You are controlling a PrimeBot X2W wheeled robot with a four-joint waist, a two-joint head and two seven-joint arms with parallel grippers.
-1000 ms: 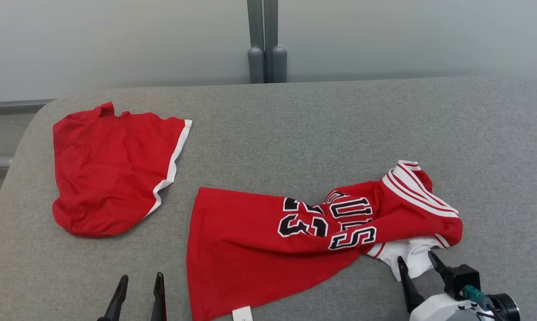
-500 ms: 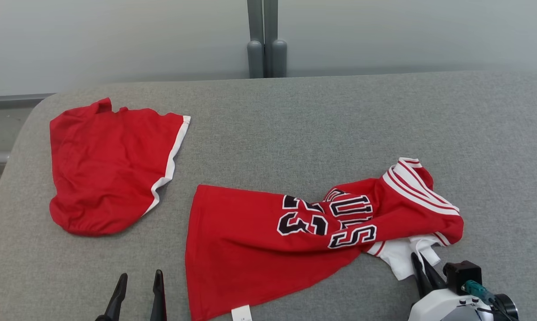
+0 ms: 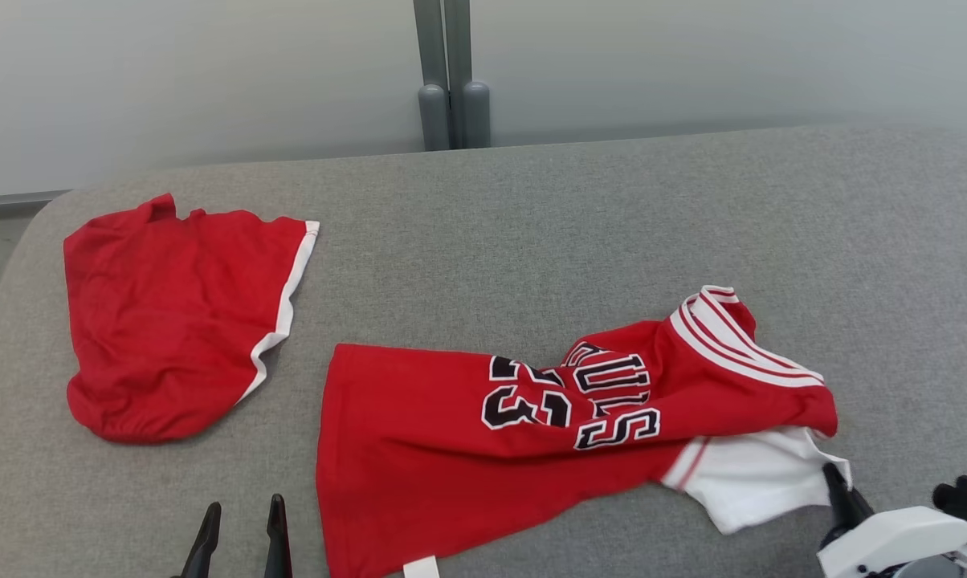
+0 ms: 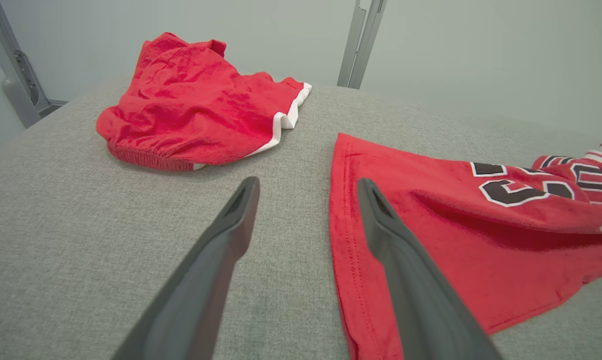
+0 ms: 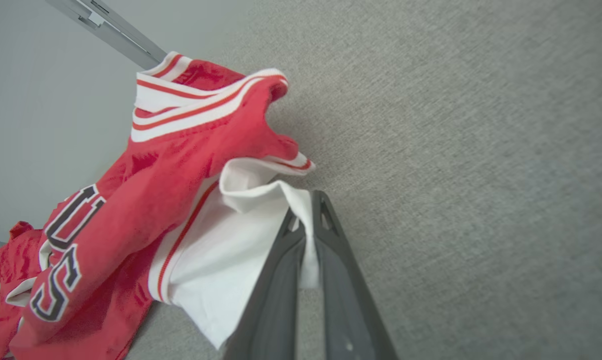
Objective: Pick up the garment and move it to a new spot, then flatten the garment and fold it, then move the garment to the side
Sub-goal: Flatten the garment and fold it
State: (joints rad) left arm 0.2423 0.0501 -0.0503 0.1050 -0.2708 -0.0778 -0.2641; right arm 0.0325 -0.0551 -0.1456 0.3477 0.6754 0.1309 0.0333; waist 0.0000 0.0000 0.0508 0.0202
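Note:
The garment, a red jersey (image 3: 435,449) with black-and-white numbers and letters, lies crumpled on the grey padded table (image 3: 572,233). Its white sleeve (image 3: 752,482) sticks out at the lower right. My right gripper (image 3: 837,480) is shut on the edge of that sleeve; the right wrist view shows the white cloth (image 5: 221,250) pinched between the closed fingers of that gripper (image 5: 308,200). My left gripper (image 3: 241,514) stands open near the front edge, just left of the jersey's hem. In the left wrist view the left gripper (image 4: 306,187) has nothing between its fingers, with the hem (image 4: 351,240) beside the right finger.
Red shorts (image 3: 170,321) with white trim lie at the table's left, also in the left wrist view as the shorts (image 4: 196,115). Two grey posts (image 3: 450,88) stand behind the table's far edge. Bare grey surface spreads across the back and right.
My right gripper has shut on the white sleeve and drawn it out to the right. The head camera has shifted a little. The left gripper stays open.

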